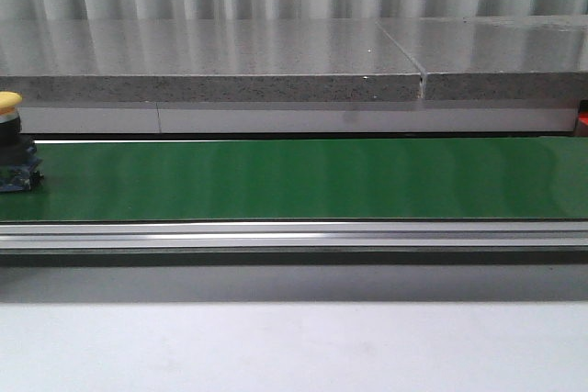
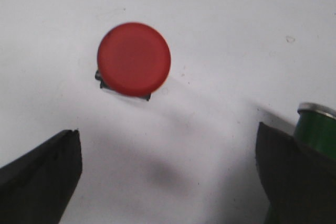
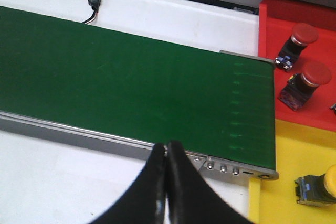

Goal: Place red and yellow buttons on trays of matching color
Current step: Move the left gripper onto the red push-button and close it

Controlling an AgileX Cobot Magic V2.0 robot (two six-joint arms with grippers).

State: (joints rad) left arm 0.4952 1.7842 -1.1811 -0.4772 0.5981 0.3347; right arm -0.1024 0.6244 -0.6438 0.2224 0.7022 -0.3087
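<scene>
Buttons with red and yellow mushroom caps are spread around one long green conveyor belt (image 1: 294, 178), the landmark for everything else.

The belt runs across the front view, with a grey speckled stone counter (image 1: 276, 61) behind it and a silver aluminium rail (image 1: 294, 234) along its near edge.

At one end of the belt, seen from the right wrist, a red plastic tray (image 3: 315, 108) and a yellow plastic tray (image 3: 299, 156) sit side by side, touching the belt's end.

Two red-capped push buttons (image 3: 302, 82) lie on the red tray, and one yellow-capped push button (image 3: 317, 184) lies on the yellow tray.

On the belt's far left end in the front view stands another yellow-capped button on a dark blue base (image 1: 14, 149).

The left gripper (image 2: 168, 171) hangs over white surface with its black jaws spread wide, a round red-capped button (image 2: 134, 59) lying between and beyond them, untouched.

The right gripper (image 3: 166, 182) hangs over the belt's near rail, jaws pressed together holding nothing.

A small black cable plug (image 3: 94, 1) lies beyond the belt.
</scene>
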